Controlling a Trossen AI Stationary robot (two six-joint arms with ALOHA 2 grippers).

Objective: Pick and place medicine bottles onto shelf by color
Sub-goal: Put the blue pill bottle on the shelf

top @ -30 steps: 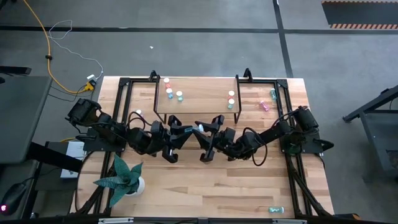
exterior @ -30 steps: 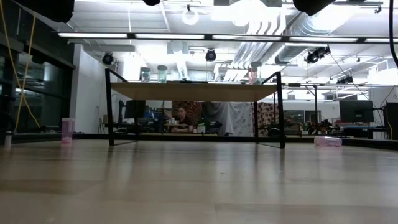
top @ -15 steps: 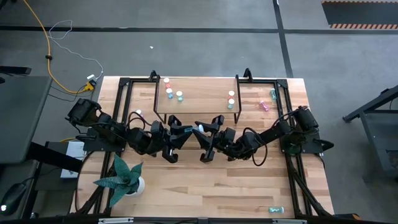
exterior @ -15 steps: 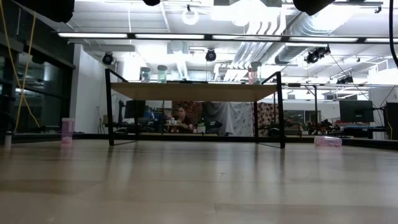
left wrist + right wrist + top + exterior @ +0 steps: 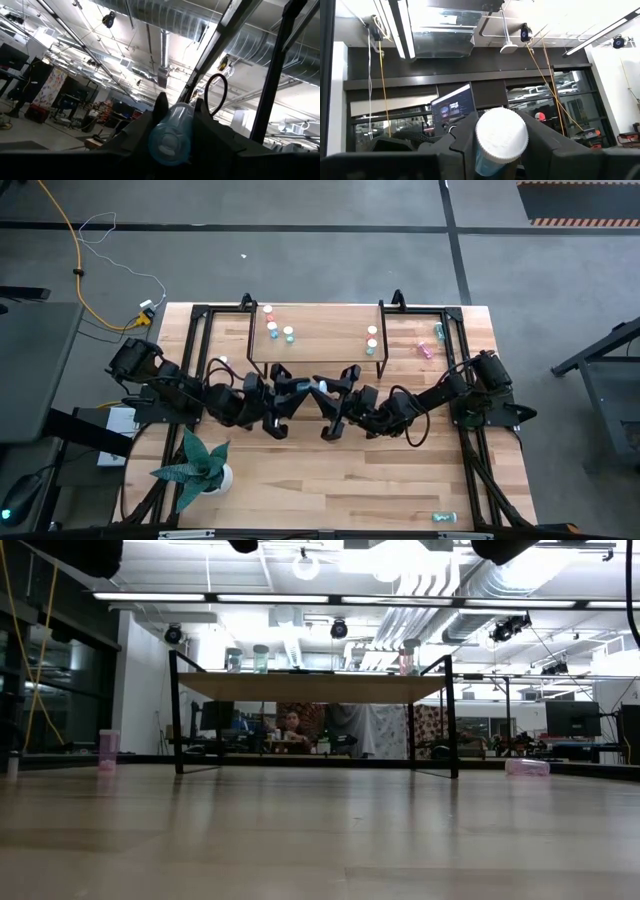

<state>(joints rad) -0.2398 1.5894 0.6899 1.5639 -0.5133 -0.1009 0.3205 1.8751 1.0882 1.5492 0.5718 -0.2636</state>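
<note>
In the high view both arms meet over the table's middle. My left gripper and my right gripper face each other with one teal medicine bottle between them, each shut on it. The left wrist view shows the bottle's teal base between the left gripper's fingers. The right wrist view shows its white cap between the right gripper's fingers. The shelf stands at the far side and carries several bottles: some at its left end, two at its right end. My left gripper pinches the bottle's teal body between its two fingers, with the base end toward the wrist. The fingers slant upward from the table's left. The bottle is lifted clear of the table. My right gripper pinches the same bottle just below its white cap, one finger on each side, with the cap toward the wrist. The fingers slant upward from the table's right.
Loose bottles lie on the table: a teal one and a pink one right of the shelf, one left of it, a teal one at the near right corner. A potted plant stands near left.
</note>
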